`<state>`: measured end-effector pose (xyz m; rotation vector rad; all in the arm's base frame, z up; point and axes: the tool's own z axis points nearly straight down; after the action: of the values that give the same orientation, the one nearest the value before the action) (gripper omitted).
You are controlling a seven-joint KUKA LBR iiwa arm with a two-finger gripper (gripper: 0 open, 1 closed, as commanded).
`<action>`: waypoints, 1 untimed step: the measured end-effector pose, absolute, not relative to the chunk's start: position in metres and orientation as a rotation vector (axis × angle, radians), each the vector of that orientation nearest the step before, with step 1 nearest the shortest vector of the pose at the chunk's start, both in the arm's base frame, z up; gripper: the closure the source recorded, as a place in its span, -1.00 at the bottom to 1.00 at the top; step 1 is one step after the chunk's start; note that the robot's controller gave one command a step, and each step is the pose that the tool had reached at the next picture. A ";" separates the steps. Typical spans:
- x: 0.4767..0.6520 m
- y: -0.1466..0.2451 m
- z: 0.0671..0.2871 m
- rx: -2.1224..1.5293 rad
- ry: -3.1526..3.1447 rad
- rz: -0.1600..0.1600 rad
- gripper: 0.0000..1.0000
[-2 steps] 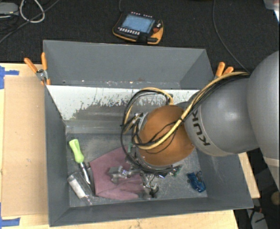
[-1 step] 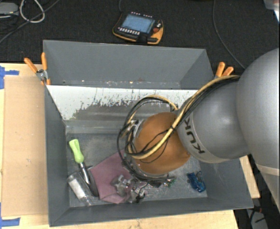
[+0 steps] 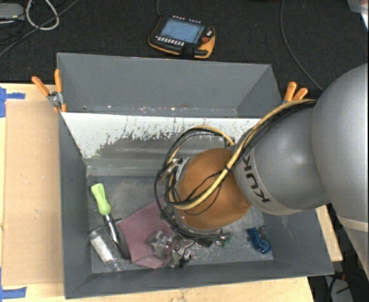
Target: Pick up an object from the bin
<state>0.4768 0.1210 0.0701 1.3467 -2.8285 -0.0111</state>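
A grey metal bin (image 3: 165,90) is seen from above and slightly to one side. A large silver robot arm (image 3: 297,162) is extended into it from the right. The wrist of the arm is capped by a rounded orange cover (image 3: 209,190), and black and yellow cables (image 3: 183,148) are looped over that cover.

Below the cover, the gripper (image 3: 176,247) is lowered close to the bin floor, by the near wall and roughly midway across the bin. Its tip is seen as a cluster of dark metal parts at the near right edge of a crumpled mauve cloth (image 3: 141,230). Whether the tip is touching the cloth or is just above it cannot be told. Whether the gripper is spread or closed cannot be told either, as most of it is hidden under the cover.

The cloth is spread on the bin floor, left of centre and toward the near wall. Just left of it, a tool with a bright green handle (image 3: 100,200) is laid with the handle toward the far side and its dark shaft alongside the cloth's left edge. A small clear tube-like item (image 3: 102,247) is placed in the near left corner, just beside that shaft. A small blue object (image 3: 258,240) is set to the right of the gripper, well apart from the cloth.
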 end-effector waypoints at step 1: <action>0.475 0.121 0.089 1.343 -2.824 -0.013 1.00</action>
<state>0.4749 0.1212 0.0890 1.3433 -2.8241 -0.0134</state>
